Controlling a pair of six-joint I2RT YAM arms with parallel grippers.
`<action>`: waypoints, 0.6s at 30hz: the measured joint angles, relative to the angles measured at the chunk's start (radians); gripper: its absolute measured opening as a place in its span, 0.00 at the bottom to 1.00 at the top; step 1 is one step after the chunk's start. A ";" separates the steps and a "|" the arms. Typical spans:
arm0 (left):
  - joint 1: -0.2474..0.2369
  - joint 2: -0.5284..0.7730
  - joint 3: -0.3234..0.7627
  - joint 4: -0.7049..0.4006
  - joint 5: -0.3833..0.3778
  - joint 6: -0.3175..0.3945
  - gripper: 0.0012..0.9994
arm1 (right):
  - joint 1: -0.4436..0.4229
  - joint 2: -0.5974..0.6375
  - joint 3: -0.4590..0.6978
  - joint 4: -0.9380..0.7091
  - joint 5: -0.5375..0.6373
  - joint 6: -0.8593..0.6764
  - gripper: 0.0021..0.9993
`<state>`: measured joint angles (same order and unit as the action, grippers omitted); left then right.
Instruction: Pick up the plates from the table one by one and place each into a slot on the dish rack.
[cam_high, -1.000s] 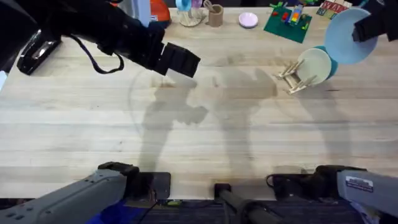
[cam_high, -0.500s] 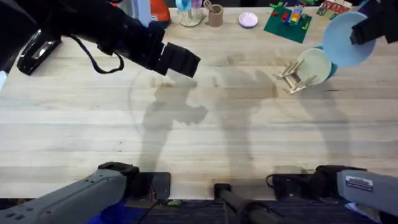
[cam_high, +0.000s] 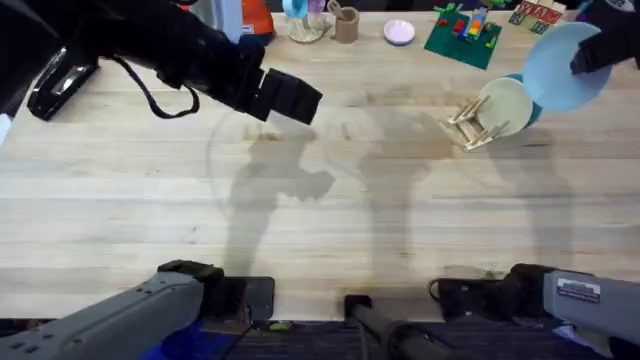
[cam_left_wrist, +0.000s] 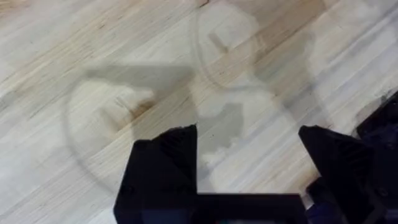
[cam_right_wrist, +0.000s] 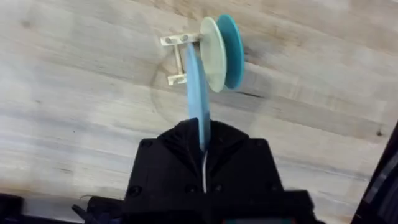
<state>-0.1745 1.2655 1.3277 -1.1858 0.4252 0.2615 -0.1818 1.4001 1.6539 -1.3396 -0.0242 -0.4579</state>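
Black fingers of the right gripper (cam_right_wrist: 204, 144) are clamped on the rim of the light blue plate (cam_right_wrist: 198, 99), which is held clear of the table (cam_high: 330, 210). Seen from the right wrist, this plate is edge-on, a thin line whose long axis runs straight out from the fingers toward the dish rack (cam_right_wrist: 177, 59). From overhead the same plate (cam_high: 560, 68) shows as a broad disc at about two o'clock on the table, with the right gripper (cam_high: 598, 52) at its outer edge, just beyond the rack toward the far right.

Inward from there stands the dish rack (cam_high: 470, 125), pale wood, with two plates already upright in its slots: a cream plate (cam_high: 506, 105) and, just behind it, a teal plate (cam_high: 532, 100). That makes three plates counted: one blue, one cream, one teal. In the wrist view the cream plate (cam_right_wrist: 214, 53) and teal plate (cam_right_wrist: 230, 50) stand face to face, parallel to the held one.

Well apart, at about ten o'clock, the left gripper (cam_high: 290, 98) hangs over bare wood. Its fingers (cam_left_wrist: 165, 165) are spread wide with nothing between them, and the left gripper (cam_left_wrist: 249, 168) sits above its own shadow.
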 joint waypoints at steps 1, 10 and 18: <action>0.000 0.000 0.000 0.000 0.000 0.000 1.00 | 0.000 0.006 0.000 0.000 -0.002 -0.004 0.03; 0.000 0.000 0.000 0.000 0.000 0.000 1.00 | 0.000 0.097 0.000 0.023 -0.007 -0.023 0.03; 0.000 0.000 0.000 0.000 0.000 0.000 1.00 | 0.000 0.130 0.000 0.033 -0.003 -0.032 0.03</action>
<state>-0.1745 1.2655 1.3277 -1.1862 0.4252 0.2615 -0.1818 1.5305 1.6543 -1.3063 -0.0271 -0.4902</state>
